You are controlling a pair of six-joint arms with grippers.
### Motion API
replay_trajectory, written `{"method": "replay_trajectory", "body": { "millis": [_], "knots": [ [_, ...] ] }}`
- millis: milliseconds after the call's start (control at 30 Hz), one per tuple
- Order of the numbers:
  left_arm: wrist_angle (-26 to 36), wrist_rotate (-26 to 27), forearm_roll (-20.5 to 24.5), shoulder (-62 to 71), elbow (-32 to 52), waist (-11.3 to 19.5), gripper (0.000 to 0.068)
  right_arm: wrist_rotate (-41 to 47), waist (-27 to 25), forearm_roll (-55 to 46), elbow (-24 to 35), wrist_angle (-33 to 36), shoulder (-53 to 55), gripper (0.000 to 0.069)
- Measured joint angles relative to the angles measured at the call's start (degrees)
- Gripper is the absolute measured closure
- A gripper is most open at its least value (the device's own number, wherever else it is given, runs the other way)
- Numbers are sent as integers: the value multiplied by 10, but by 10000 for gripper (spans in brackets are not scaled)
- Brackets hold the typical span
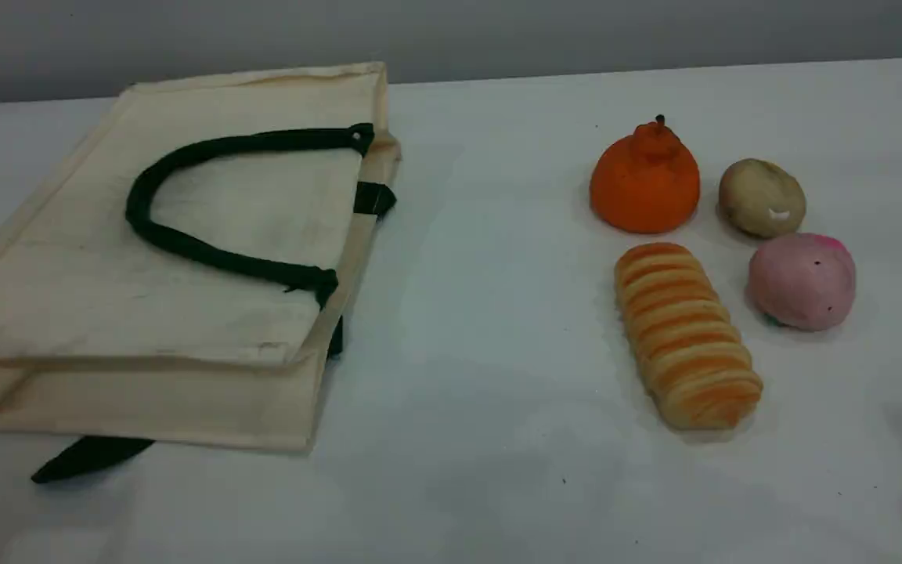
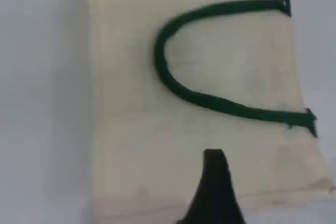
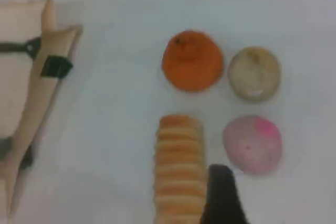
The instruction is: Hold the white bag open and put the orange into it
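Lying flat, the white bag (image 1: 106,298) sits apart from the orange (image 1: 645,184); fingers' (image 2: 212,192) gap unclear.

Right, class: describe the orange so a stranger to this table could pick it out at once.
Right of the big white bag lying flat, four foods sit clustered on the table. The orange is the back-left one, behind the striped bread loaf. Only it is plain deep orange, with a knobbed top and dark stem.

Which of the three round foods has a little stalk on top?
The orange. A dark stalk sticks up from its knobby top. The brownish one beside it and the pink one show no stalk.
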Motion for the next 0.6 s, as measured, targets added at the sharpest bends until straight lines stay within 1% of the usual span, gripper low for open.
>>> {"method": "replay_trajectory", "body": {
  "millis": [133, 233, 300, 500, 600],
  "knots": [
    [-32, -1, -41, 55, 0, 0, 183, -57, 0, 87, 0, -34, 55, 213],
    [-84, -17, -58, 99, 0, 0, 183, -116, 0, 159, 0, -59, 92, 210],
    [-115, -29, -73, 128, 0, 0, 183, -161, 0, 211, 0, -58, 115, 210],
    [-198, -41, -116, 229, 0, 0, 183, -298, 0, 361, -1, -55, 170, 210],
    [-219, -41, -119, 282, -11, 0, 183, -361, 0, 431, -1, -45, 195, 210]
  ]
}}
